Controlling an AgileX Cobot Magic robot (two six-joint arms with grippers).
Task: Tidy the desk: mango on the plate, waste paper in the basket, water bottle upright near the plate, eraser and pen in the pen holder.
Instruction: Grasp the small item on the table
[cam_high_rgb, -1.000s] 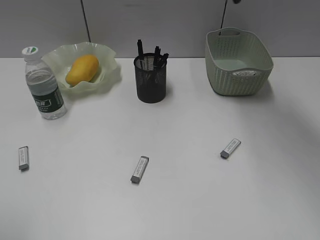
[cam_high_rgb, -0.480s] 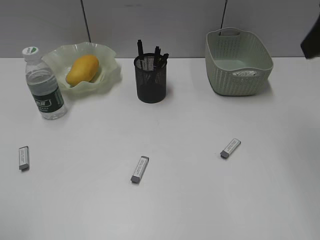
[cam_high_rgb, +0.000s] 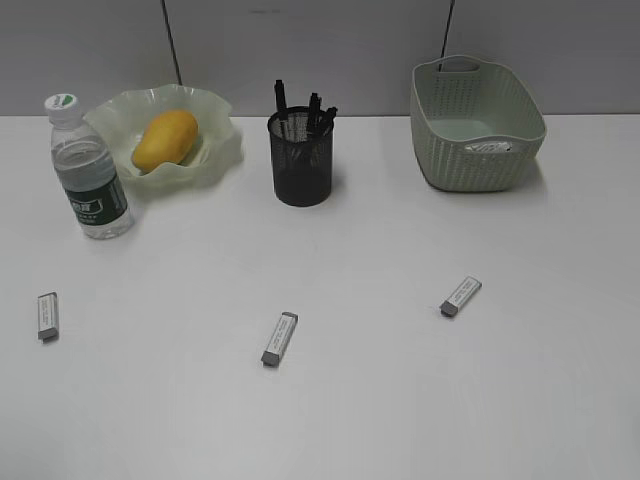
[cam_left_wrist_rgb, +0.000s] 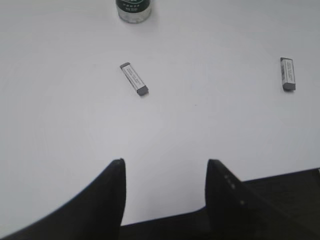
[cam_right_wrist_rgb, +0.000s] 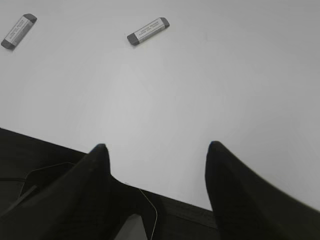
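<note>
The mango (cam_high_rgb: 165, 138) lies on the plate (cam_high_rgb: 215, 150) at the back left of the desk (cam_high_rgb: 400, 400). The water bottle (cam_high_rgb: 88, 170) stands upright beside the plate; its base shows in the left wrist view (cam_left_wrist_rgb: 133, 10). The pen holder (cam_high_rgb: 301, 165) holds several pens (cam_high_rgb: 300, 105). The waste paper (cam_high_rgb: 490, 147) lies in the basket (cam_high_rgb: 476, 125). Three erasers lie on the desk: left (cam_high_rgb: 47, 315) (cam_left_wrist_rgb: 134, 78), middle (cam_high_rgb: 280, 338) (cam_left_wrist_rgb: 288, 73) (cam_right_wrist_rgb: 18, 31), right (cam_high_rgb: 460, 296) (cam_right_wrist_rgb: 148, 31). My left gripper (cam_left_wrist_rgb: 165, 167) and right gripper (cam_right_wrist_rgb: 156, 150) are open and empty over the desk's front edge. Neither shows in the exterior view.
A grey wall panel (cam_high_rgb: 320, 50) runs behind the desk. The dark front edge of the desk shows under both grippers (cam_left_wrist_rgb: 280, 185) (cam_right_wrist_rgb: 30, 155).
A dark part of the right arm, at the upper right edge of the exterior view half a second ago, has left that view. The objects have not moved.
</note>
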